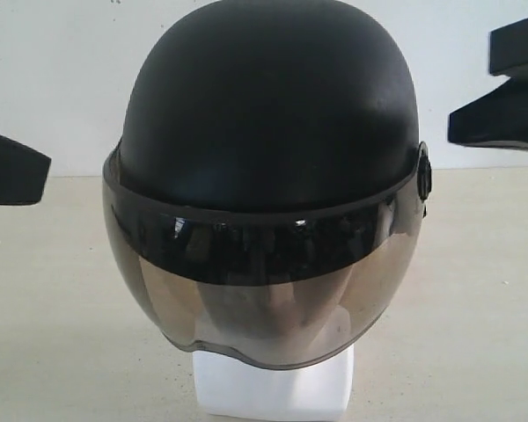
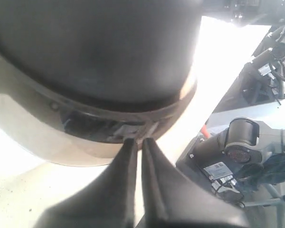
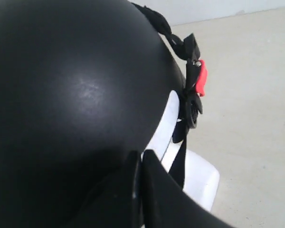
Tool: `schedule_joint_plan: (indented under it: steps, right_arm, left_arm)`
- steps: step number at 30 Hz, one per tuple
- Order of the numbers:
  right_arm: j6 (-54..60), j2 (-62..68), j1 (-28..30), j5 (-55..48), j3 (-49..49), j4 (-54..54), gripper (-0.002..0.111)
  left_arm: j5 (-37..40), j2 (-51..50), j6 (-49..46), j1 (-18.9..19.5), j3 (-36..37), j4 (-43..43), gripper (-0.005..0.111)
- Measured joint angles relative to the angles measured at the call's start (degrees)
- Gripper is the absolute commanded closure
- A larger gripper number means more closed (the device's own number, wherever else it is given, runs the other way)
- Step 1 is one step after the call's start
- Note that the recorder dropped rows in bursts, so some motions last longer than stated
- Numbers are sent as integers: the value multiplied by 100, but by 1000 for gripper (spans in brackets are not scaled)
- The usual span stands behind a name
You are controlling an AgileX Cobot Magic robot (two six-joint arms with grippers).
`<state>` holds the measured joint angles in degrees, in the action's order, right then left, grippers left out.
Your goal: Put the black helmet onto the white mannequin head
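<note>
Exterior view: black helmet [image 1: 268, 105] atop white mannequin head [image 1: 277, 391] sits between left end effector [image 2: 137, 141] and right end effector [image 3: 141, 156], both pinched together, empty.

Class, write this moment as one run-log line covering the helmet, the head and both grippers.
helmet: seated on head, visor down | left gripper: shut, empty | right gripper: shut, empty

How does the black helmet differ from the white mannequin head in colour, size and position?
Colour: the helmet is matte black; the mannequin head is white. Size: the helmet is wider and covers the head. Position: the helmet sits on top; the head stands on the table. Visibility: the helmet shows plainly; the head shows only its base and a dim face behind the visor. Both face the exterior camera.
</note>
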<state>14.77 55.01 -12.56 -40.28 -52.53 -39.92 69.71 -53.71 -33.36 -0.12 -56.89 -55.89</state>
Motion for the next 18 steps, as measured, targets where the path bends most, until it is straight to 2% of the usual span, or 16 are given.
schedule_joint_plan:
  steps: [5,8,12,18]
  right_arm:
    - [-604,-598,0,-108,0,786,108]
    - [-606,-686,0,-467,0,616,108]
    - [-198,-620,0,-819,0,-165,108]
    - [-323,-620,0,-985,0,-187,108]
  left_arm:
    - [12,350,13,0,0,34,102]
    - [-217,273,27,-24,0,215,102]
    - [-700,-325,37,-24,0,276,102]
    - [-1097,-1337,-125,-24,-187,348,102]
